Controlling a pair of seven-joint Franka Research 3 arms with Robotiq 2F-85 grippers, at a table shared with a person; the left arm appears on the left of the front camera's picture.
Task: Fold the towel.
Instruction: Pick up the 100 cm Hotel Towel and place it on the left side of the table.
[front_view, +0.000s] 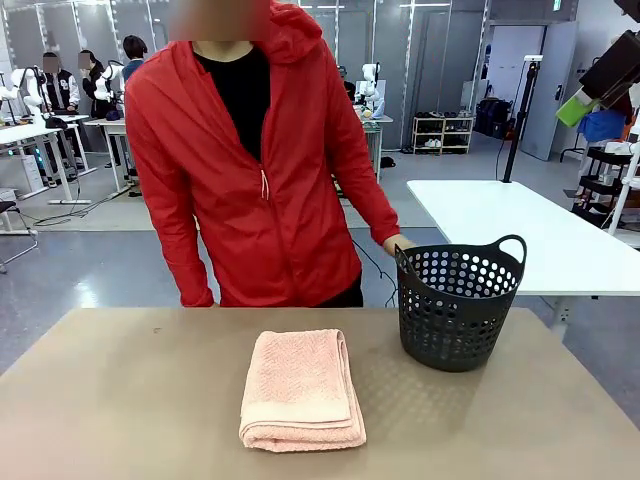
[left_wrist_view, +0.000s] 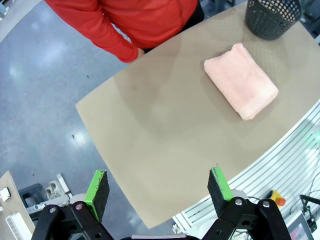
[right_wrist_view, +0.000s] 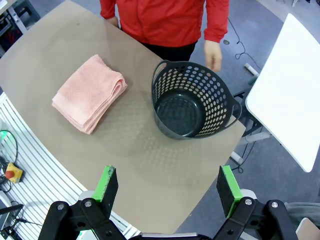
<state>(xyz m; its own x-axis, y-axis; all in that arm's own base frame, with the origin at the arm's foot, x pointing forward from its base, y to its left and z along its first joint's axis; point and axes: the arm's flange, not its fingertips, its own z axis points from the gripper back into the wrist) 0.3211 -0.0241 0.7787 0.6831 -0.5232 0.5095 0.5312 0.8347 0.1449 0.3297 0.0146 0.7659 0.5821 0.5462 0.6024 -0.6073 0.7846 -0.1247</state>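
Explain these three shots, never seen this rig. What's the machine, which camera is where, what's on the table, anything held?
It is a two-arm robot at a table shared with a person. The front view comes from a fixed camera between the arms, looking across the table at the person in a red jacket.

The other two pictures come from cameras on the wrists, looking down along each hand's fingers. In the left wrist view the left hand hangs high above the table, its green-padded fingers wide apart with nothing between them. The right hand is likewise open and empty.

On the brown table lies a salmon-pink towel, already folded into a neat stack. Beside it, apart from it, stands a dark perforated basket, which the right wrist view shows is empty. The person's hand is by the basket's rim.
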